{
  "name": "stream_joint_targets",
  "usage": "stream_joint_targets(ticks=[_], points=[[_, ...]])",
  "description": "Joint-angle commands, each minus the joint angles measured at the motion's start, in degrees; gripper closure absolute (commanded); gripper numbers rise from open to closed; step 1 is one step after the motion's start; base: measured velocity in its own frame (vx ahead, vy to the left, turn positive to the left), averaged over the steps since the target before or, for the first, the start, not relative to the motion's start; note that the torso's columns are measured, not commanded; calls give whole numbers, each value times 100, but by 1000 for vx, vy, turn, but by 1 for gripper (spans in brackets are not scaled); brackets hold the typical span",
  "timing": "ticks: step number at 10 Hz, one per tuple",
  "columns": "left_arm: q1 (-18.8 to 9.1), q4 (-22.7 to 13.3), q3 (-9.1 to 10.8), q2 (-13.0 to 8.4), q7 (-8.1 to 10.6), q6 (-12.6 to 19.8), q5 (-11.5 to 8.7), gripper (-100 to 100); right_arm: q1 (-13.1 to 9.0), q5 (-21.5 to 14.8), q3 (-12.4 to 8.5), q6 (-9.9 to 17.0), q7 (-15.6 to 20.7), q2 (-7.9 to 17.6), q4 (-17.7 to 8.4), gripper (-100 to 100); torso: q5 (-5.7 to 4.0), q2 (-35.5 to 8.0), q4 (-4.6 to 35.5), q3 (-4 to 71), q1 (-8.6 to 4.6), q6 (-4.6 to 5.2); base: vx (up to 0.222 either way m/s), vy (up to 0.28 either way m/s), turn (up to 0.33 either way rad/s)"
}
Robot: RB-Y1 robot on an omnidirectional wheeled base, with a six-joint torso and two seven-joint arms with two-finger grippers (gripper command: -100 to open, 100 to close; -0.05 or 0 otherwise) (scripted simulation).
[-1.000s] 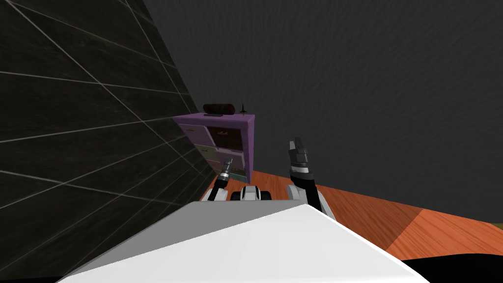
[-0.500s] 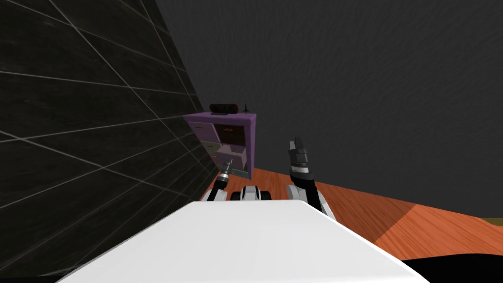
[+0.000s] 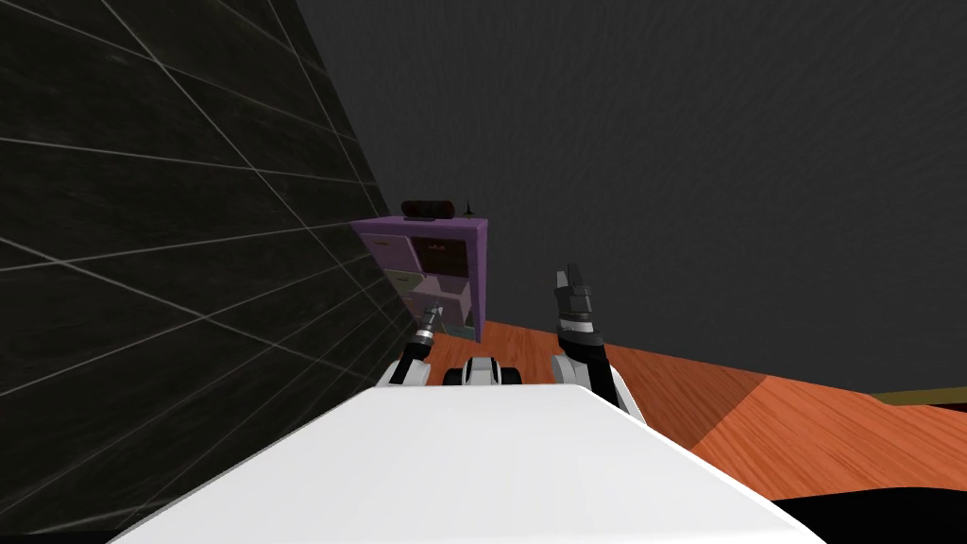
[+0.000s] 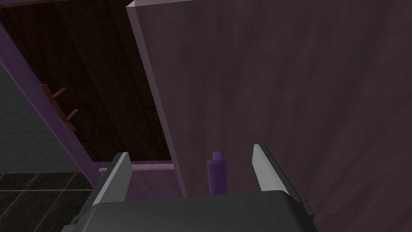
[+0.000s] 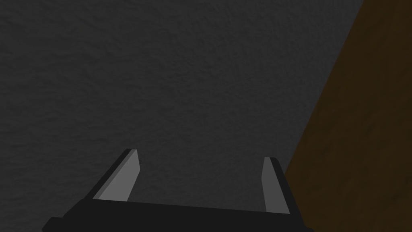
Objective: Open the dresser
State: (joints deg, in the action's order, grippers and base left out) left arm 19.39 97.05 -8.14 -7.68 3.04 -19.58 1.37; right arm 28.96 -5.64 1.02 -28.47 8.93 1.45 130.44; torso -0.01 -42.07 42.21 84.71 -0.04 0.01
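L jaws apart astride dresser handle (image 4: 216,173)

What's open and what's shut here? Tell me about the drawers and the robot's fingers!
Pale drawer: part open, sticking out of the purple dresser.
Dark brown drawer: looks shut.
Purple handle: between the left fingers, not squeezed.
Left fingers: open.
Right fingers: open, holding nothing.

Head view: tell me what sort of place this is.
Probably a bedroom corner in a house: a purple dresser with several drawers stands on an orange wooden floor where a dark tiled wall meets a plain grey wall, a dark cylindrical object on top.
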Motion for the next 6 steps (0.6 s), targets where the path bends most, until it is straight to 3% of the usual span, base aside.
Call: stream_joint_targets(ticks=[1, 5, 6], points=[[-54, 287, 180, -153, 120, 349, -89, -100, 0, 0, 0, 0, 0, 0, 0, 0, 1, -21, 6, -13, 2, -1, -31, -43, -60], [-130, 706, 460, -401, 305, 833, -230, -100, -1, 0, 0, 0, 0, 0, 0, 0, -4, -29, 15, -17, 1, -3, -47, -43, -77], [-133, 577, 410, -352, 268, 772, -205, -100, 0, 0, 0, 0, 0, 0, 0, 0, -12, -37, 28, -20, -5, -3, -16, -17, -8]])
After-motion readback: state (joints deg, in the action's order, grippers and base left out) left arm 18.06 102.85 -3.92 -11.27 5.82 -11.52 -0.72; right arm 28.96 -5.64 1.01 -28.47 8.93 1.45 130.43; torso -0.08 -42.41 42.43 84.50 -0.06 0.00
